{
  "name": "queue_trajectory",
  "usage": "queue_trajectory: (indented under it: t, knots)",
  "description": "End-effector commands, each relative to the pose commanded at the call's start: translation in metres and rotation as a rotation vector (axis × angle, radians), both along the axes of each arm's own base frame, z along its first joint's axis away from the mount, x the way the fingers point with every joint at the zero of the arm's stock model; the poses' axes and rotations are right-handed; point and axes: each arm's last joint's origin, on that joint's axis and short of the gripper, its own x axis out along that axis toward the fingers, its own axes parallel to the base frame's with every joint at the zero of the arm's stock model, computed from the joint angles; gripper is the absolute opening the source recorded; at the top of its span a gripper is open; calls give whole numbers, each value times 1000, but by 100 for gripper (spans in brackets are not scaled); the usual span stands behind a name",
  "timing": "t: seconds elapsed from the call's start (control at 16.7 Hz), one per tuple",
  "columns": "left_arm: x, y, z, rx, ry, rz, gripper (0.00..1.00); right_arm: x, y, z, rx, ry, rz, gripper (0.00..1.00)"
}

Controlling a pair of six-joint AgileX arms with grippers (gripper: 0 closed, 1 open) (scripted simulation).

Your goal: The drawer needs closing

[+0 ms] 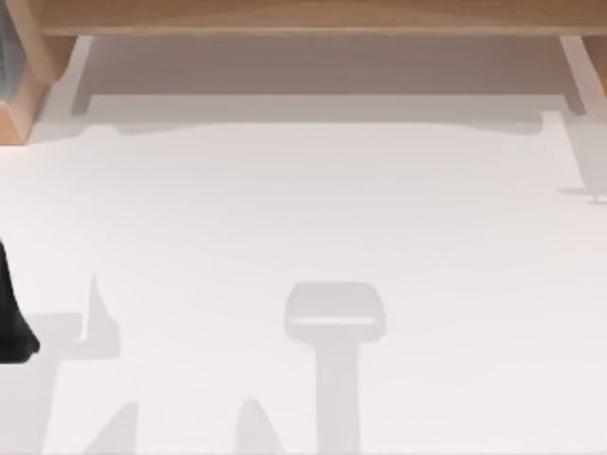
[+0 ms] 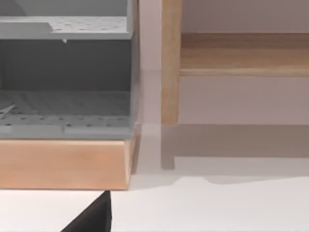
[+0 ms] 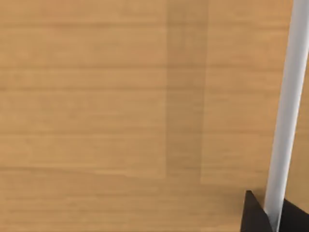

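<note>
Right gripper (image 3: 270, 217) seemingly straddles a white bar (image 3: 285, 111); drawer (image 1: 322, 66) stands open.

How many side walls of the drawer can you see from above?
0. No side wall of the drawer is in the top view; under the wood frame there is only a shadow on the white table.
</note>
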Motion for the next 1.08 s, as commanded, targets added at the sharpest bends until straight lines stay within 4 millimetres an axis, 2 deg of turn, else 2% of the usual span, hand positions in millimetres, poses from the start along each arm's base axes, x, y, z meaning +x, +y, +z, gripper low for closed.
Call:
queue_trajectory:
  t: [0.24, 0.66, 1.08]
  knots:
    - [0, 0, 0, 0, 0, 0, 100, 2, -2, -2, 7, 8, -8, 0]
    - [0, 0, 0, 0, 0, 0, 100, 58, -3, 0, 1, 0, -5, 0]
    - [0, 0, 0, 0, 0, 0, 100, 63, -4, 0, 6, 4, -9, 0]
